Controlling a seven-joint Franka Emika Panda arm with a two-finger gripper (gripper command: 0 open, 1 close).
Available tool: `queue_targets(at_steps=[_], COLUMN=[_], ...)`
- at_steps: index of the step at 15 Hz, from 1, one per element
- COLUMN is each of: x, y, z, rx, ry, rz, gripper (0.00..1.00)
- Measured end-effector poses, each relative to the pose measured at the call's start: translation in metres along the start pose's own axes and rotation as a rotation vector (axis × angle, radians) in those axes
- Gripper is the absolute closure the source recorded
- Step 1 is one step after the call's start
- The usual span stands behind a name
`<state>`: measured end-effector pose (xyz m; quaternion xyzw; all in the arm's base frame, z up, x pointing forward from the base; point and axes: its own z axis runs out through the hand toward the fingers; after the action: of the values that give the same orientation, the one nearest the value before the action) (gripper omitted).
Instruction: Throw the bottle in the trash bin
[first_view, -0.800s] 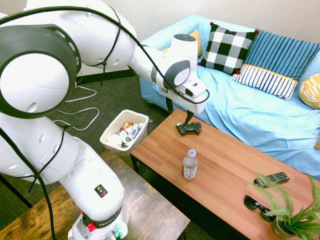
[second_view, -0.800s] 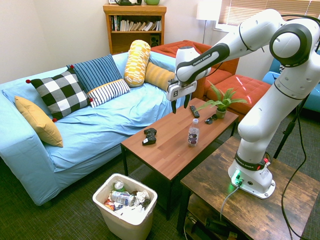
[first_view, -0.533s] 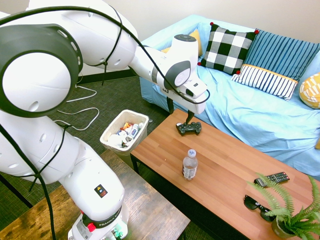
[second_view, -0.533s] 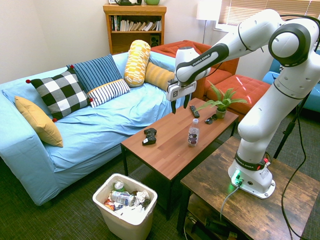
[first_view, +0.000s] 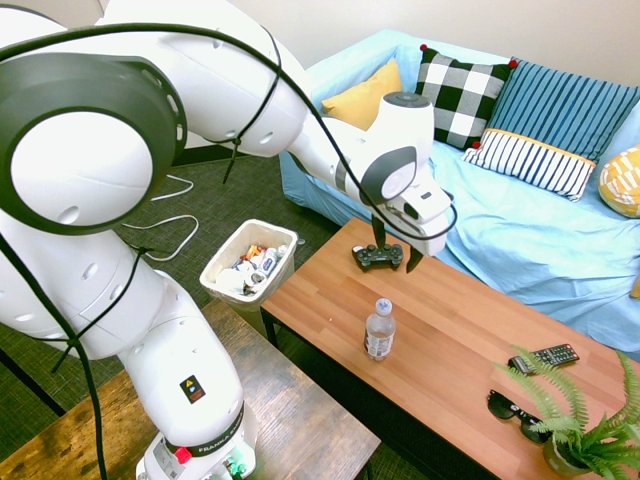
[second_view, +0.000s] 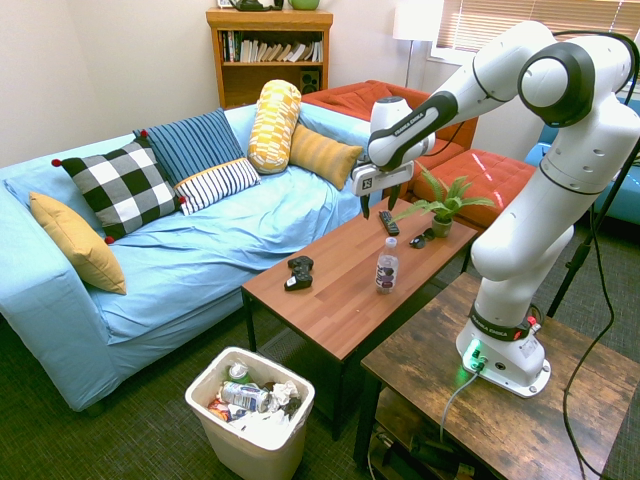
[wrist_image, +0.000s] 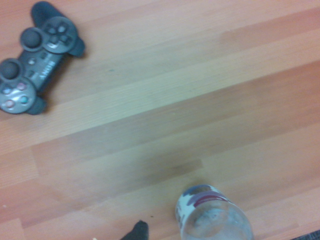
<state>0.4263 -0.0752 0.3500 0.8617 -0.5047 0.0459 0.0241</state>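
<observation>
The trash bin (first_view: 248, 262) sits on the floor off the counter's (first_view: 450, 340) end, ready to catch. The bottle (first_view: 379, 329) stands upright near the counter's front edge, untouched. Above, the gripper (first_view: 394, 256) hangs open, empty.

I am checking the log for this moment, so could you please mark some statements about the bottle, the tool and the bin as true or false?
1. The bottle stands upright on the coffee table. True.
2. The tool is shut on the bottle. False: it hangs open above the table, apart from the bottle.
3. The trash bin already holds rubbish. True.
4. The game controller lies on the sofa. False: it lies on the table.
5. The bin stands on the table. False: it stands on the floor beside the table.
</observation>
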Motion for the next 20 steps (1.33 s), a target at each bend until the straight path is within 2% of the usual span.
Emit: queue_targets(at_steps=[6, 11, 12, 20], x=[-0.021, -0.031, -0.031, -0.033], y=[0.033, 0.036, 0.036, 0.031], z=[0.061, 0.096, 0.098, 0.094], rx=[-0.058, -0.073, -0.074, -0.063], ry=[-0.033, -0.046, -0.047, -0.045], rz=[-0.006, 0.002, 0.004, 0.005], gripper=[0.00, 0.00, 1.00, 1.00])
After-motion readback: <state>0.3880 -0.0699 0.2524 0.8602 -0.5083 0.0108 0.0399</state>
